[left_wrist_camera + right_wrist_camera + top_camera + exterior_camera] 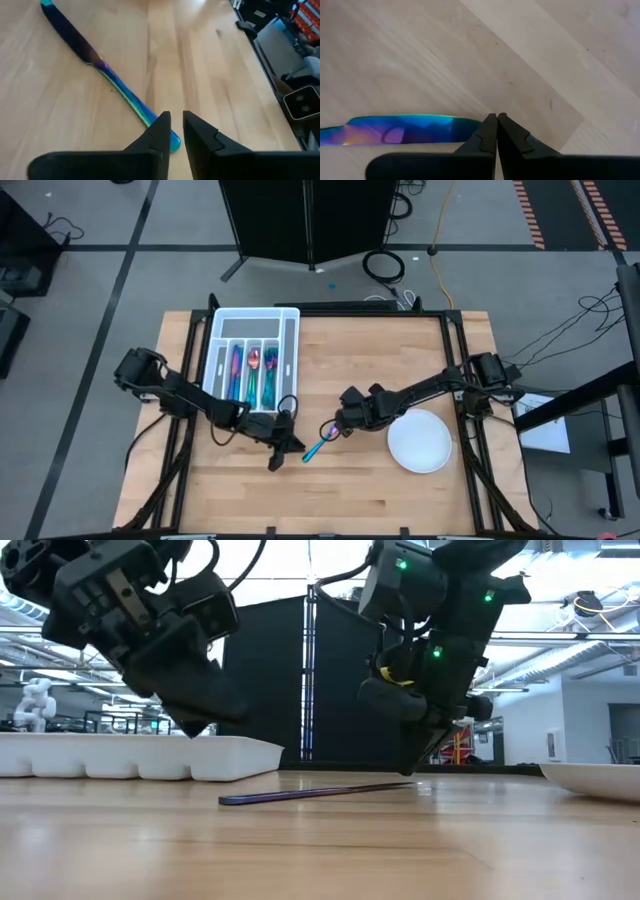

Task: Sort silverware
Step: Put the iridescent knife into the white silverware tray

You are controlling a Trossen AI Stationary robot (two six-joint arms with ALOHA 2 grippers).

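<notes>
The left gripper hangs over the wooden table, fingers a little apart — right above one end of the rainbow knife lying flat.

- Knife: showing iridescent blue, purple, gold.
- Counter: showing pale wood grain.
- Tray: showing white.
- Plate: showing white.

Your left gripper sits low at centre frame, fingers slightly parted; your right gripper, just right, is closed.
</notes>
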